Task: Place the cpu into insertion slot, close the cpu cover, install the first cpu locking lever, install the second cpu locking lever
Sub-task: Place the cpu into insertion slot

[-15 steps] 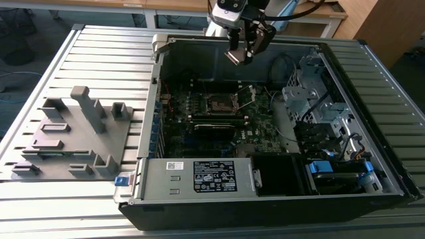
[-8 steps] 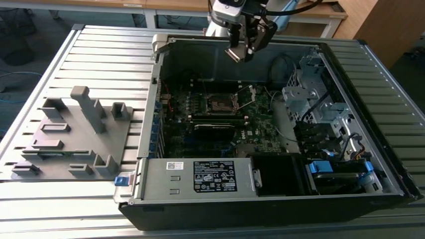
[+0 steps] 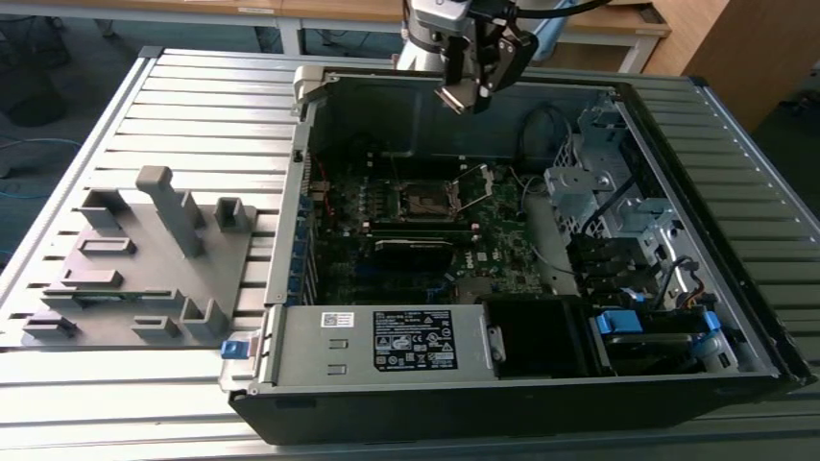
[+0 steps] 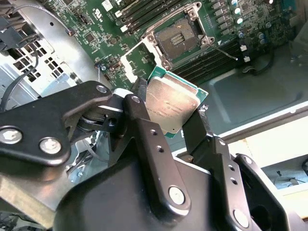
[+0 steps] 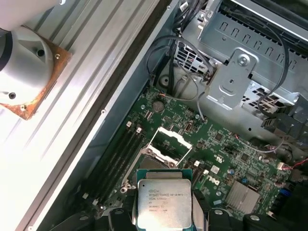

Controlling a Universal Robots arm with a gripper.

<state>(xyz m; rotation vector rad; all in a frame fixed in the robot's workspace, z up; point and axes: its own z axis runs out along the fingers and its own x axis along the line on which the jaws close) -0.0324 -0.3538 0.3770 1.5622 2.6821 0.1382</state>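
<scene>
Hand (image 4: 167, 115) around flat, silvery square cpu (image 5: 163, 203)

We're looking at a slatted metal table (image 3: 167, 96), ribs running across the whole top. Right under the gripper (image 3: 468, 99) lies an open computer case (image 3: 513, 408), flat on its side on the slats, open side up. It spreads out from below the gripper toward the near edge of the table. Off to the exterior view's left of the gripper, and nearer the camera, sits a grey fixture plate (image 3: 154, 274) with upright blocks and posts, just beside the case wall. A small blue piece (image 3: 233, 349) sits at the case's near corner, between plate and case. In the first wrist view the table's slats (image 5: 96, 62) run alongside the case rim.
</scene>
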